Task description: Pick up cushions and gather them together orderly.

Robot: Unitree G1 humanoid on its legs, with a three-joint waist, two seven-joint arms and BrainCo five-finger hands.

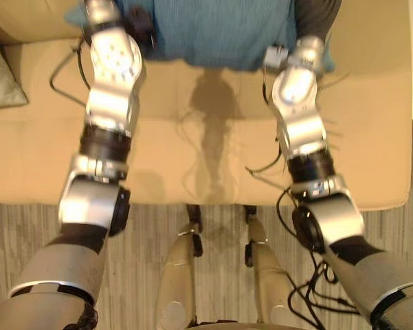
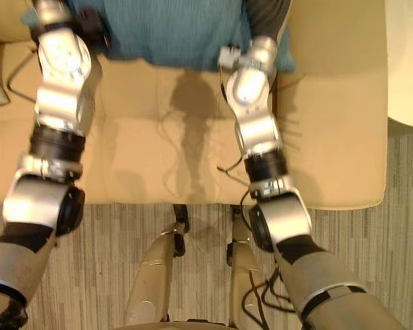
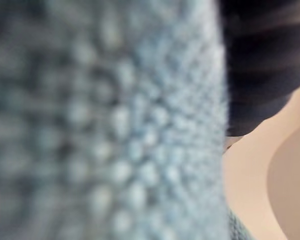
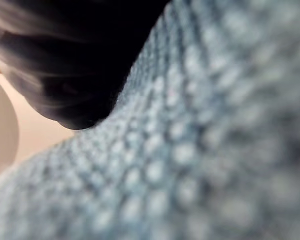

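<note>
The teal knitted cushion lies at the back of the tan sofa, between the two hands. The left hand is against one side of it and the right hand against the opposite side, with the knit close up to each dark cover. Whether either hand grasps it cannot be told. A grey-green cushion lies well out beyond the left hand.

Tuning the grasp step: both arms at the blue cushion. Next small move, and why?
Probably squeeze inward a little: the left robot hand and right robot hand flank the blue cushion on the sofa, fabric close in both wrist views, grip unseen.
</note>
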